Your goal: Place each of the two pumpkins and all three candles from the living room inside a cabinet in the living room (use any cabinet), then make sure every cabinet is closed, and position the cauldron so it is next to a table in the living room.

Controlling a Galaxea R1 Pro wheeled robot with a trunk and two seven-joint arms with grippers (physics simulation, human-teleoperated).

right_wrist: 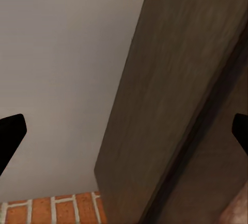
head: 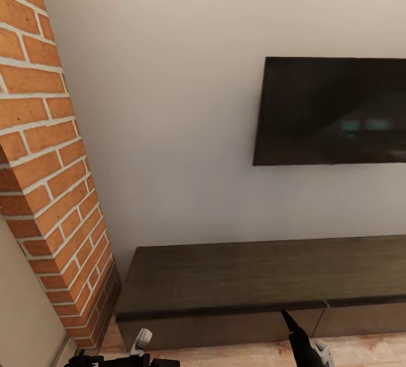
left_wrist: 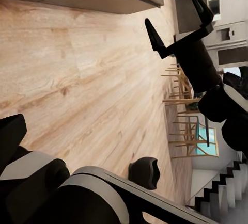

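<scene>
Our right gripper (left_wrist: 178, 22) nearest, fingers spread, empty, poised before cabinet (head: 254, 282). Left gripper: we cannot tell its state. Drawer fronts look closed. We judge task early: no pumpkins or candles visible, cauldron on the floor.

You're facing the cabinet (head: 237, 282), set vs the wall (head: 169, 102); TV (head: 332, 110) hangs above its right part, brick column (head: 51, 186) just left of it, floor (head: 254, 353) in front

Dark brown cabinet (head: 237, 282) — beside an orange brick column (head: 51, 186) with pale mortar — under a black television (head: 332, 110).
</scene>
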